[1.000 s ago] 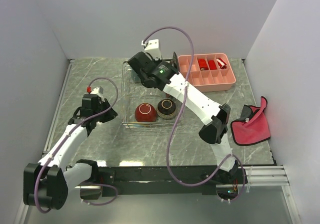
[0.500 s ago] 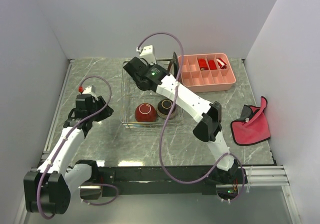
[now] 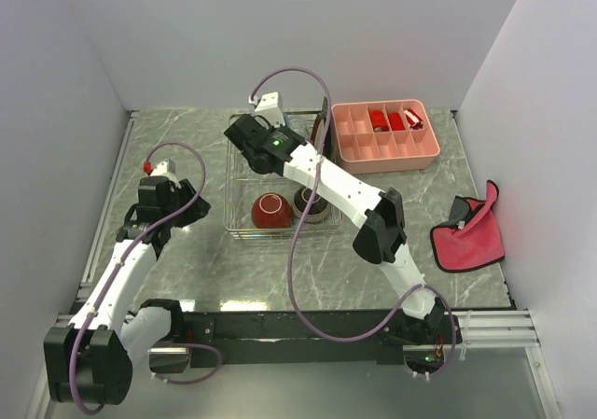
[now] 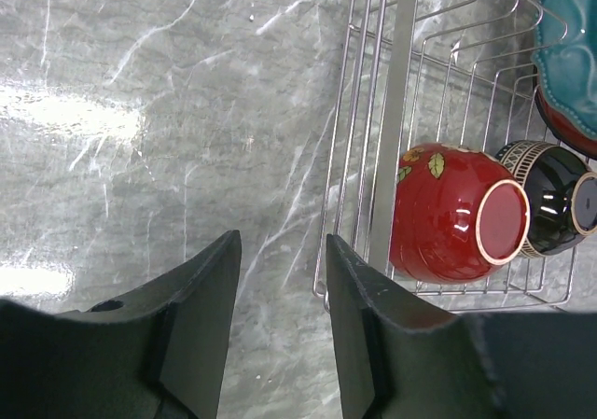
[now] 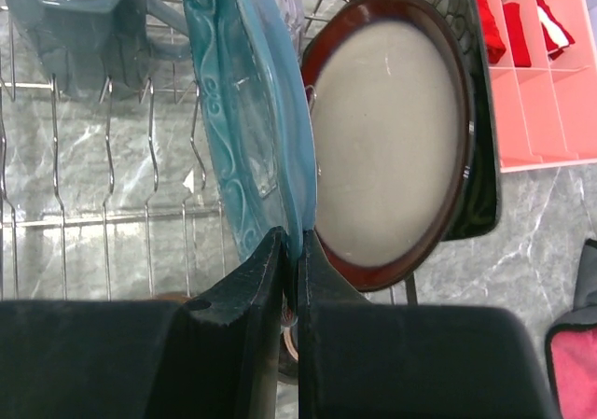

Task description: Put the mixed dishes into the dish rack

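Note:
My right gripper [image 5: 297, 242] is shut on the rim of the teal scalloped plate [image 5: 247, 111], which it holds on edge over the dish rack [image 5: 103, 158]. Just right of it the red-rimmed cream plate [image 5: 392, 148] stands upright against the black floral square plate [image 5: 480, 158]. The grey-blue mug [image 5: 84, 18] sits in the rack's far left. In the top view the right gripper [image 3: 250, 144] is over the rack's back left. The red bowl [image 4: 448, 214] and the small dark patterned bowl [image 4: 550, 195] lie in the rack's front. My left gripper [image 4: 282, 242] is open and empty over the table, left of the rack.
A pink compartment tray [image 3: 387, 134] with small red blocks stands right of the rack. A pink-red cloth [image 3: 466, 237] lies at the right edge. White walls close in the table on three sides. The right arm's cable loops over the rack.
My right gripper has lowered the teal plate at the back of the rack. My left arm has drawn back a little to the left, away from the rack.

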